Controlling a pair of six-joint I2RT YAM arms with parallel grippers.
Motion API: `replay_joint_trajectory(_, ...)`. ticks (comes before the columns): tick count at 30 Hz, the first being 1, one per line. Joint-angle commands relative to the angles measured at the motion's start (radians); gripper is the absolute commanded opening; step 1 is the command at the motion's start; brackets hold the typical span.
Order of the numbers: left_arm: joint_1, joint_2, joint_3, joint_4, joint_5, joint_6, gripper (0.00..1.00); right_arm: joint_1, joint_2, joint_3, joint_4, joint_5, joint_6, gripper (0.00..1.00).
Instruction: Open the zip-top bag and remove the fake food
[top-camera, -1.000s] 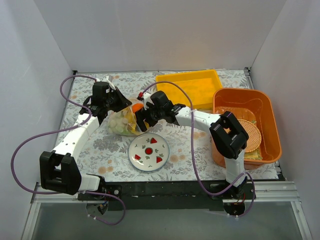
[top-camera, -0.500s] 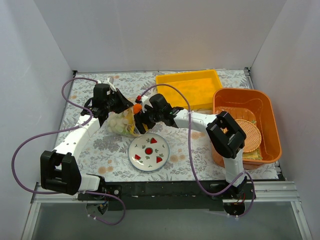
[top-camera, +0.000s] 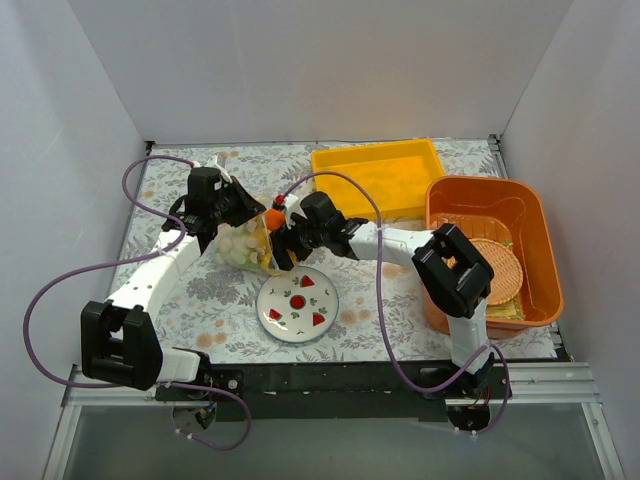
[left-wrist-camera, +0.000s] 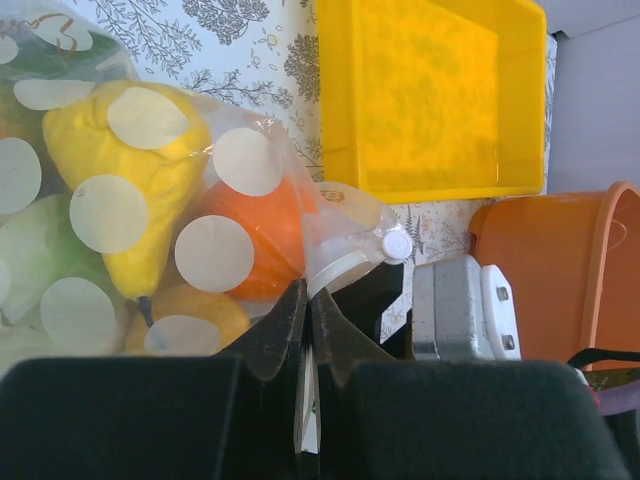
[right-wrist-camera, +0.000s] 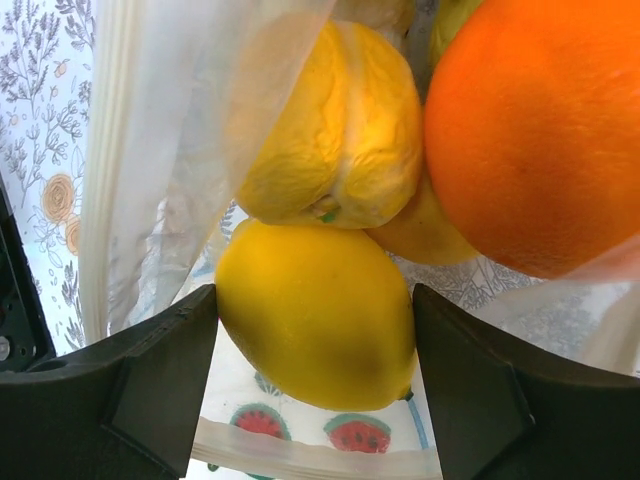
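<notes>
The zip-top bag (top-camera: 243, 247) hangs between both grippers above the table, just behind the white plate (top-camera: 297, 303). My left gripper (left-wrist-camera: 308, 295) is shut on the bag's white zip edge (left-wrist-camera: 345, 272). Through the film (left-wrist-camera: 250, 160) I see an orange fruit (left-wrist-camera: 262, 250) and a yellow lemon (left-wrist-camera: 130, 175); white dots are printed on it. My right gripper (right-wrist-camera: 315, 300) reaches into the bag's mouth, its fingers closed against both sides of a yellow lemon (right-wrist-camera: 320, 325). Another lemon (right-wrist-camera: 340, 130) and the orange (right-wrist-camera: 540, 130) sit just above it. From above, the orange (top-camera: 272, 215) shows at the bag's top.
A yellow tray (top-camera: 380, 178) stands at the back, right of the bag. An orange basket (top-camera: 445, 200) with a woven mat stands at the right. The plate's rim (right-wrist-camera: 300, 450) with watermelon motifs lies directly under the right gripper.
My right gripper has moved a little down into the bag's mouth. The bag has been drawn narrower and more upright. The left gripper has barely moved.
</notes>
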Motion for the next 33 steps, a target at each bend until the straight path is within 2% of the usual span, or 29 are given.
replay_joint_trajectory(1, 0.001, -0.036, 0.013, 0.024, -0.076, 0.007, 0.00, 0.008, -0.076, -0.002, -0.046, 0.048, 0.004, 0.24)
replay_joint_trajectory(18, -0.001, 0.036, 0.025, 0.061, -0.093, -0.035, 0.00, -0.016, -0.127, 0.193, -0.267, 0.286, 0.034, 0.15)
replay_joint_trajectory(33, -0.001, 0.107, 0.048, 0.069, -0.161, -0.092, 0.00, -0.068, -0.168, 0.278, -0.354, 0.335, 0.015, 0.14)
